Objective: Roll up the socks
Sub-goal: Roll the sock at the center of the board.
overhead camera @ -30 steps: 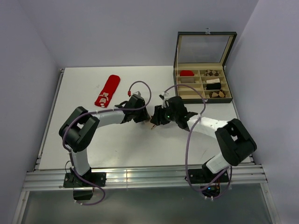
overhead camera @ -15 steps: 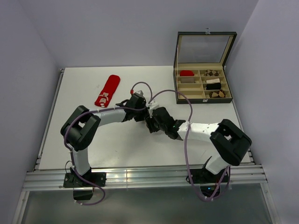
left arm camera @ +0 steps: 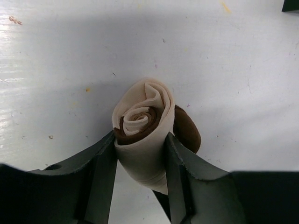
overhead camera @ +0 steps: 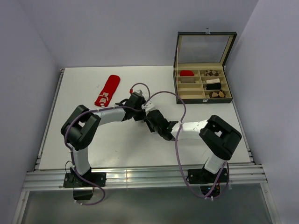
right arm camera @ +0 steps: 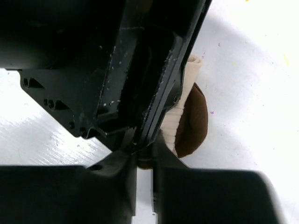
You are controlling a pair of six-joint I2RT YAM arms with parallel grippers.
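Standing by the table (overhead camera: pixel 117 144), I am seeing the two arms meeting near its middle, with their wrists close together. The left claw (left arm camera: pixel 140 142) is clamping the cream sock (left arm camera: pixel 144 123), which is wound into a tight roll. One finger is pressing on each side of the roll, and the spiral of cream cloth with a brown layer inside is showing at its open end. A brown end of this sock is sticking out at one side of the roll and lying on the white surface. The right claw (right arm camera: pixel 145 163) is sitting just beside the left one, so near that the black body of the left claw is filling most of its view. Its fingers are standing almost together, with only a thin slit between them. A bit of brown cloth is showing at their tips, but I cannot tell whether they are pinching it. The red sock (overhead camera: pixel 107 91) is lying flat and unrolled at the far left of the table, well apart from both claws. An open box (overhead camera: pixel 203 100) is standing at the far right corner.
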